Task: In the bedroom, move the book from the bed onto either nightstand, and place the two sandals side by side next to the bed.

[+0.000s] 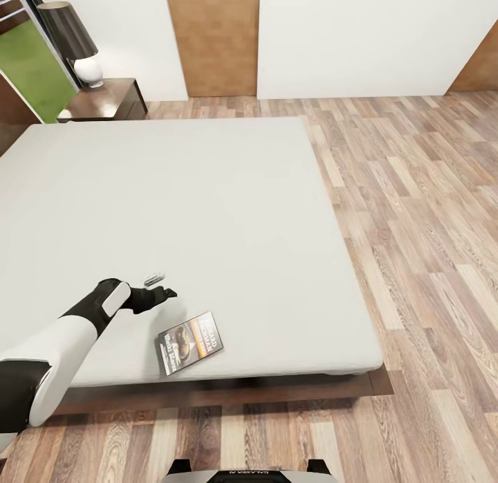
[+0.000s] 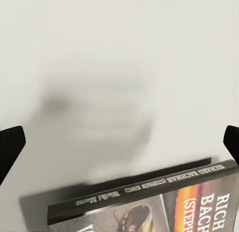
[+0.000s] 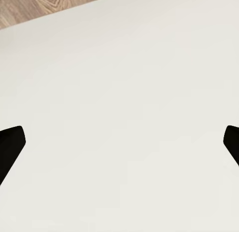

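Bed (image 1: pixel 207 213) first, since it takes up most of the room from where I'm standing: huge plain grey mattress on a dark wooden frame, with wood-plank floor (image 1: pixel 422 261) running off along one side and the nightstand (image 1: pixel 114 99) up at the far corner, a lamp (image 1: pixel 76 43) sitting on it. So that's a fair carry from the book. Next down in size, the robot's left arm (image 1: pixel 62 338) is stretched out over the near part of the mattress, and its left gripper (image 1: pixel 158 293) hovers just beside the book, not touching it. In the left wrist view the two dark fingertips (image 2: pixel 11 145) sit far apart with nothing between them, so it's spread wide. Right gripper (image 3: pixel 119 142) looks the same, tips wide apart over bare mattress. Now the book (image 1: pixel 189 342) itself: thin paperback lying flat, cover up, close to the near edge of the bed, spine (image 2: pixel 144 189) facing the left wrist camera. My guess is it's light and a bit floppy, with a slick cover, and lying flush on soft bedding there's no gap to get under. I'd reckon pressing a finger into the mattress along the spine edge and pinching there is the best bet.
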Controlling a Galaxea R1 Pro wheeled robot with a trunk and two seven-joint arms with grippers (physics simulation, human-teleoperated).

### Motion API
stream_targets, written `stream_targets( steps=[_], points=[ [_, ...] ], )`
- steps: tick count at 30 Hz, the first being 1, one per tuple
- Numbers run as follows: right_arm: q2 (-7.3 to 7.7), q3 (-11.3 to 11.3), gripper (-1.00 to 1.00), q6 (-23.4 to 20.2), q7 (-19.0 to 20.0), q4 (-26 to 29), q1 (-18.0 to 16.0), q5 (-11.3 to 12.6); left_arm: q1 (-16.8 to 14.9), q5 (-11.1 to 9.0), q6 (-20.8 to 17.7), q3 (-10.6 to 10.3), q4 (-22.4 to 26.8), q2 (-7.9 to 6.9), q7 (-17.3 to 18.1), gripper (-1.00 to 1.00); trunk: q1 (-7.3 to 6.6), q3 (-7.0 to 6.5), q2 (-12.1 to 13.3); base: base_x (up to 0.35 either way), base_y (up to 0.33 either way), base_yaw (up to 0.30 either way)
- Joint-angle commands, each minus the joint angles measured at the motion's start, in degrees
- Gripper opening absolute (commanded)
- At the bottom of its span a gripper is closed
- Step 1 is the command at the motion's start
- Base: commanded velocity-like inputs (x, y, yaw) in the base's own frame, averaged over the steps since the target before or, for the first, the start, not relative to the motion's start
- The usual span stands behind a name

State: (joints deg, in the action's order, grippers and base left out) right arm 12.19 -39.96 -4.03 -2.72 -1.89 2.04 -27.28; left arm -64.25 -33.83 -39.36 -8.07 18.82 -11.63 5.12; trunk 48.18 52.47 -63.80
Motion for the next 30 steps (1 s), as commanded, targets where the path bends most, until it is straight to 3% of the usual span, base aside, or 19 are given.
stream_targets(
  steps=[1, 27, 30],
  points=[
    [0.0, -0.4, 1.0, -0.1, -0.2, 0.0, 0.0, -0.6, 0.0, 0.2, -0.1, -0.3, 0.0, -0.05, 0.3, 1.0, 0.01, 0.02, 0.0, 0.0, 0.0, 0.0],
    [-0.06, 0.8, 1.0, -0.2, -0.2, 0.0, 0.0, -0.6, 0.0, 0.2, 0.1, -0.3, 1.6, -0.04, 0.5, 1.0, 0.01, 0.02, 0.0, 0.0, 0.0, 0.0],
    [-0.06, 0.8, 1.0, -0.2, -0.2, 0.0, 0.0, -0.6, 0.0, 0.2, 0.1, -0.3, 1.7, -0.05, 0.5, 1.0, 0.67, 0.56, -1.2, 0.0, 0.0, 0.0]
  ],
)
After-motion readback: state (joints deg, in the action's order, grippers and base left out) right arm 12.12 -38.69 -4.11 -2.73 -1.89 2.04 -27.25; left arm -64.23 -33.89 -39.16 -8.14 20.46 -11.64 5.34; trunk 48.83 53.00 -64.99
